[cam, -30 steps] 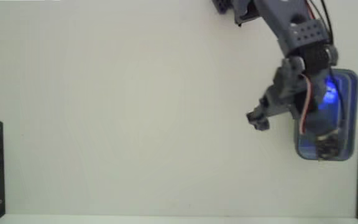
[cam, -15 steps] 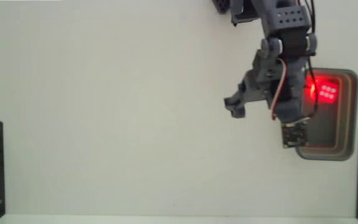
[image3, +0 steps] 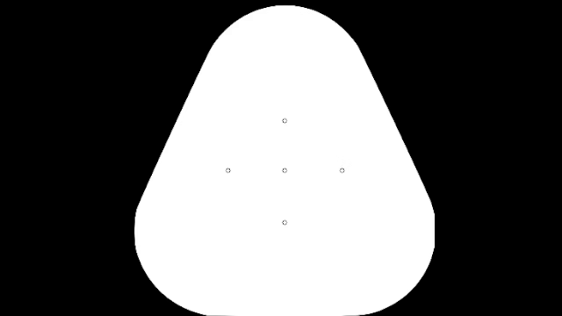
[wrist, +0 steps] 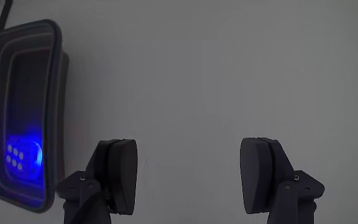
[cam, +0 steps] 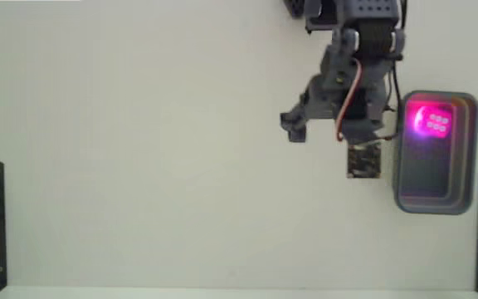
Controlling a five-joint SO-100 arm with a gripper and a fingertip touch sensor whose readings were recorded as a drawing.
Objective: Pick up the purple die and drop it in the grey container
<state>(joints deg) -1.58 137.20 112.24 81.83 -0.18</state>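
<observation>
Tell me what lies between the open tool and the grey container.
Nothing: in the wrist view, only bare table separates the tool from the grey container.

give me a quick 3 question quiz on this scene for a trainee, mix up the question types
1. True or false: the purple die lies inside the grey container.
2. Multiple choice: in the wrist view, the gripper is A) shut on the die, B) open with nothing between its fingers, C) out of view.
3. Fill in: in the fixed view, the arm stands to the ____ of the container.

Key
1. True; the die glows at the tub's upper end in the fixed view.
2. B; the two fingers are spread with only bare table between them.
3. Left.
</observation>
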